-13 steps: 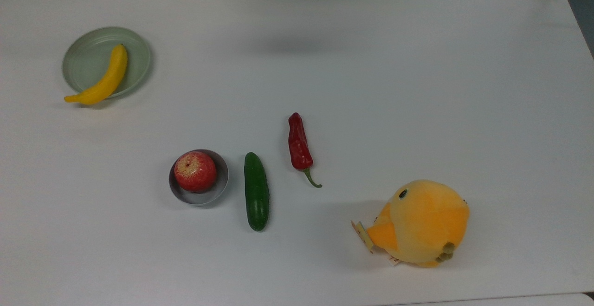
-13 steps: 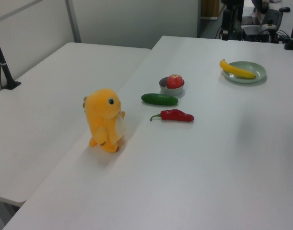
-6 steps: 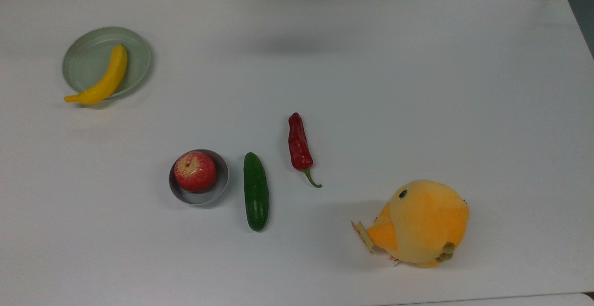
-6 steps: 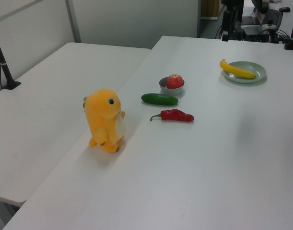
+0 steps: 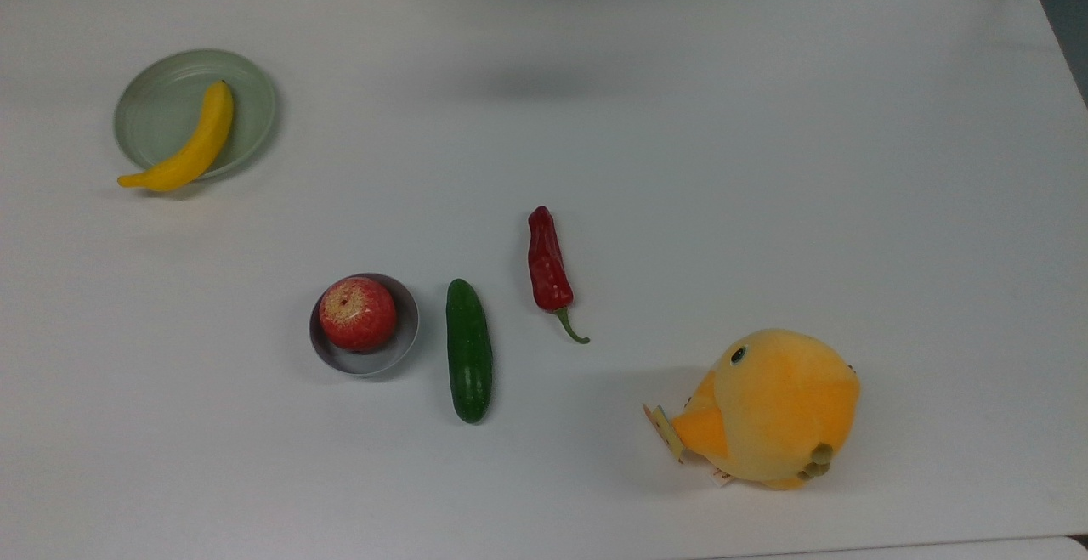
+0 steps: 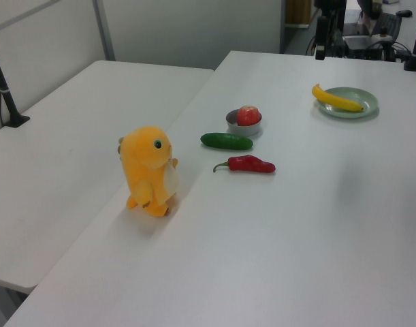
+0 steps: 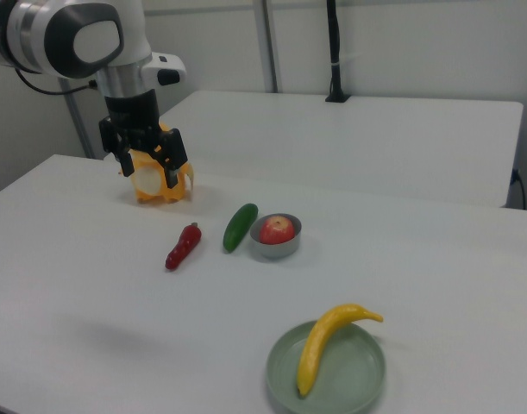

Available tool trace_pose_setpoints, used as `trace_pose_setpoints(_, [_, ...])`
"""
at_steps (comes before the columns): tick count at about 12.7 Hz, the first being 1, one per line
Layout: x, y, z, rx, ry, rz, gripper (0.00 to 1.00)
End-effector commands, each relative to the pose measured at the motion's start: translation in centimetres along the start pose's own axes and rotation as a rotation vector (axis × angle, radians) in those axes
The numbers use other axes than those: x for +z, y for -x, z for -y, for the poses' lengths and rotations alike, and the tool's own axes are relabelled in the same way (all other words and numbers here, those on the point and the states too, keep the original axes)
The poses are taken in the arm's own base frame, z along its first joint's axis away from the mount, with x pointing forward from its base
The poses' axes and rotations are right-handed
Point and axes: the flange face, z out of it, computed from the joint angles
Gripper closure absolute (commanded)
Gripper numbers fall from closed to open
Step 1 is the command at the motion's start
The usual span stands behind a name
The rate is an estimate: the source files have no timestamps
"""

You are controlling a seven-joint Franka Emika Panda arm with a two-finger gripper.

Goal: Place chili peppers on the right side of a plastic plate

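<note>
I see the chili pepper lying flat mid-desk, long axis running 12 to 6 in the top view, stem at 6, just beside the cucumber at its 8. The plastic plate sits well apart toward 10, a banana across it. In the right view my claw hangs above the desk with fingers spread, empty; the pepper lies toward its 5. It partly covers the yellow plush.
</note>
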Motion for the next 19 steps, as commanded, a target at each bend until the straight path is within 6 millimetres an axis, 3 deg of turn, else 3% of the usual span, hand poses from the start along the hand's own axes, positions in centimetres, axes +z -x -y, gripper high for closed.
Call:
trace_pose_setpoints(1, [0.7, -0.1, 0.5, -0.03, -0.019, -0.006, 0.0])
trace_pose_setpoints(4, [1.3, -0.5, 0.4, -0.034, -0.016, -0.03, 0.0])
trace_pose_setpoints(7, [2.5, -1.3, 1.6, -0.062, -0.017, -0.021, 0.0])
trace_pose_setpoints(12, [5.1, -3.4, 1.9, -0.07, -0.009, -0.072, 0.0])
trace_pose_setpoints(19, [11.6, -6.8, 5.2, -0.187, -0.006, -0.094, 0.0])
